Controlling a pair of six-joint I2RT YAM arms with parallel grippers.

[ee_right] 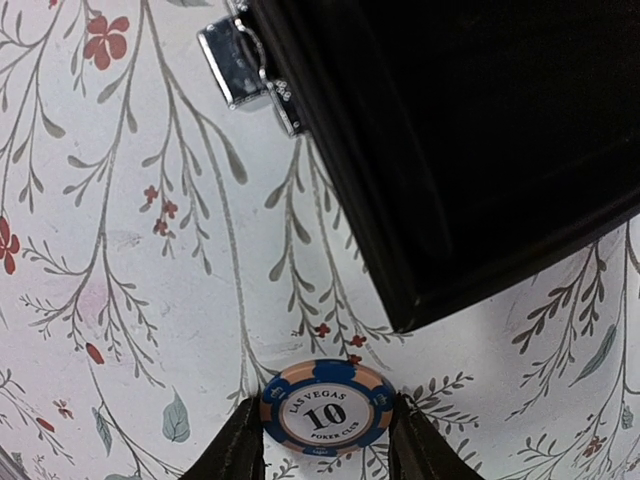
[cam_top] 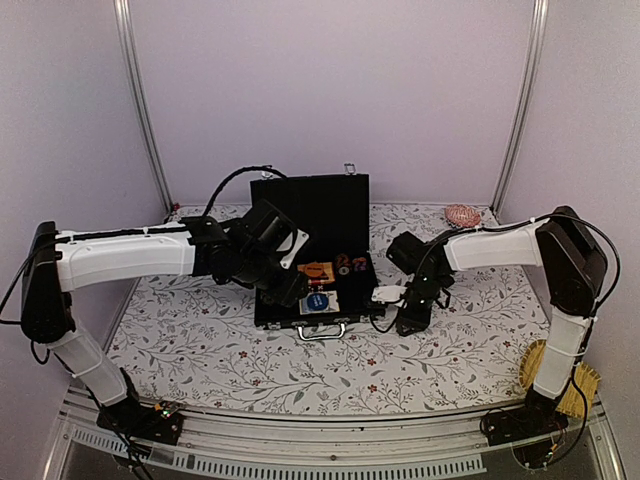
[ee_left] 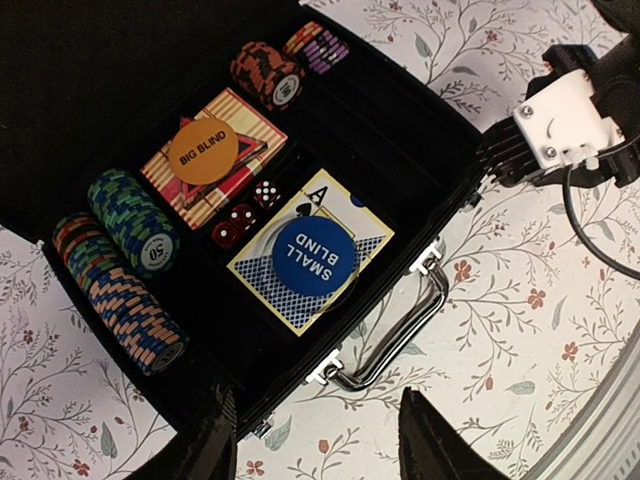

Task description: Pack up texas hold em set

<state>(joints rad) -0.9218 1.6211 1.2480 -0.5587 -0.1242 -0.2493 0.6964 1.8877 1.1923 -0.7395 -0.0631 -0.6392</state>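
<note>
Open black briefcase (cam_top: 320,215) sits mid-table holding cards, dice, chip stacks and blind discs, left gripper (ee_left: 318,440) hanging fingers apart over its silver handle (ee_left: 400,335), right gripper (ee_right: 326,428) beside the case clamped on a blue 10 chip (ee_right: 325,405).

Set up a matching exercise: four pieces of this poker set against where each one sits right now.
Things:
1. red dice
2. 10 chip
3. BIG BLIND disc
4. SMALL BLIND disc

Places:
A. on the blue deck
B. on the red deck
C. between the decks
D. in the right gripper, outside the case

Pairs: 1-C, 2-D, 3-B, 4-A.
</note>
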